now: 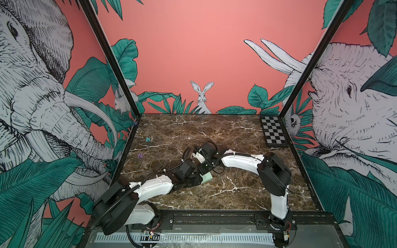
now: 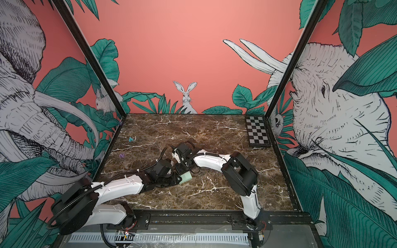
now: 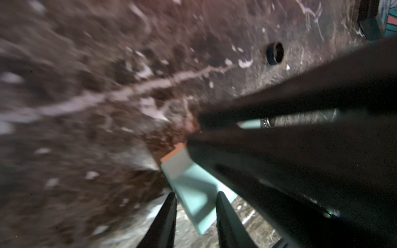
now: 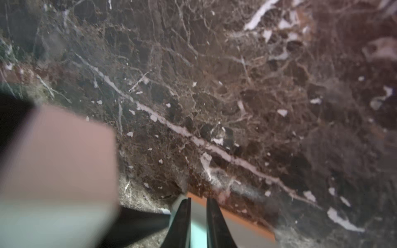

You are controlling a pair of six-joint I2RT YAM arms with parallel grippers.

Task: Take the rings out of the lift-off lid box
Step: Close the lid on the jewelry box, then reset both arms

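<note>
In both top views the light is bright and even, falling softly from overhead. The pink far wall [image 1: 193, 43] glows palest up its middle, and the robot arms [image 1: 240, 163] throw only faint, soft-edged shadows on the marble table [image 1: 236, 133]. The wide lens splays the black posts [image 1: 112, 64] outward and stretches the prints at the left and right edges. The left wrist view is dimmer and smeared across much of the marble, crisp only around a dark ring [image 3: 275, 53]; the mint box [image 3: 193, 193] looks soft. In the right wrist view the marble is fairly sharp, but a pale shape [image 4: 58, 161] close to the lens is pure blur.
</note>
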